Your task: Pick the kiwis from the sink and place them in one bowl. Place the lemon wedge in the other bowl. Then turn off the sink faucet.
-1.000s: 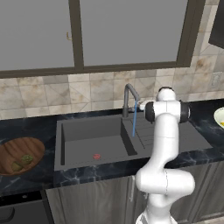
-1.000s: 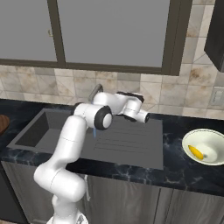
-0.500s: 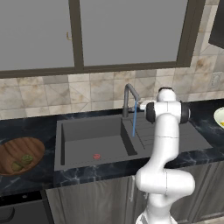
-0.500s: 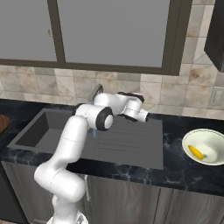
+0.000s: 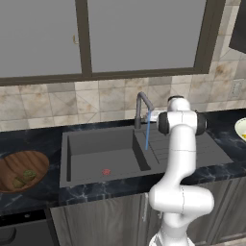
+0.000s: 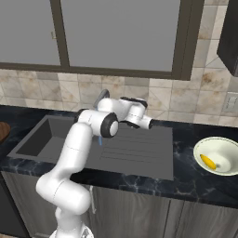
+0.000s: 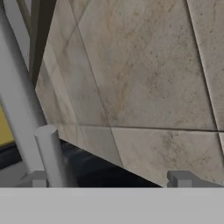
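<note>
The sink is a dark grey box shape sunk into a shiny black marble counter. One side of it is flat with thin ribs. The faucet is a thin grey metal pipe, straight up and then bent down at the end. A thin blue stream of water runs from it.

The wall behind is made of square tan stone tiles with a rough, patchy look. In the hand view these tiles are very close, and a grey round rod stands at the left.

The wood bowl is wide, round and brown, with lines in the wood. Its left side is cut off by the edge of the left base view. Two small green-brown kiwis lie in it, close together. The white bowl is smooth and pale, and the yellow lemon wedge lies inside it. A tiny flat red thing sits on the sink floor; it is too small to tell what it is.

The gripper is up by the faucet, over the ribbed part. Its fingers are spread wide apart and hold nothing. The arm covers part of the faucet in the right base view.
</note>
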